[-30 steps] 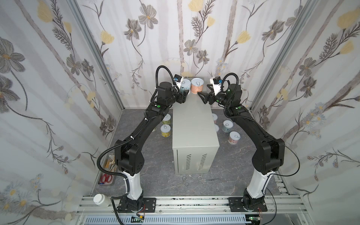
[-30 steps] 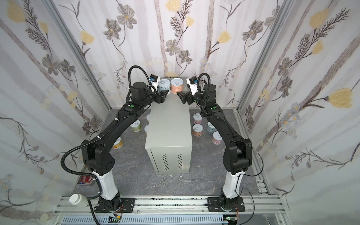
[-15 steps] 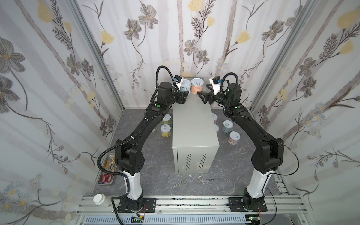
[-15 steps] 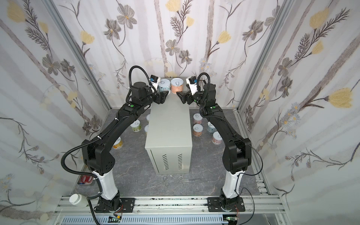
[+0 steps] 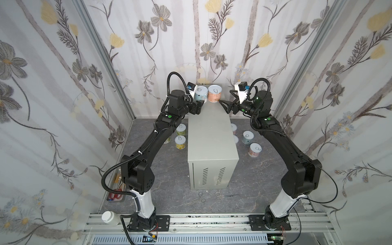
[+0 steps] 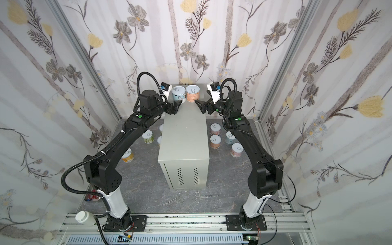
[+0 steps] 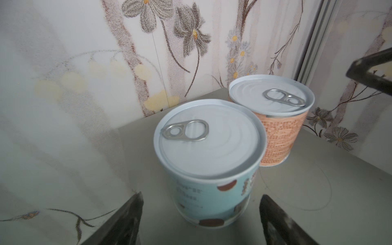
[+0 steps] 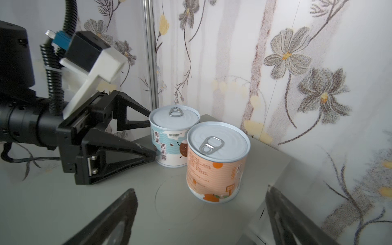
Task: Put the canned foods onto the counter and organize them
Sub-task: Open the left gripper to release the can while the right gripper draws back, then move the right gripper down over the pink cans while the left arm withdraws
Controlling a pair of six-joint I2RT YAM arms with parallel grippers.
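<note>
Floral walls (image 5: 63,89), grey counter (image 5: 212,137), blue can (image 5: 201,94), orange can (image 5: 214,94) atop, left hand (image 5: 201,104), right hand (image 5: 224,106) spread.

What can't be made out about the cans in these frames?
In a top view, a floor can is mostly hidden behind the counter.
In a top view, the left arm covers part of a yellow can.
In the left wrist view, the label print on the light-blue can is blurred, and the frame's bottom edge cuts off the left gripper.
Floor-can labels are too small to read in both top views.
</note>
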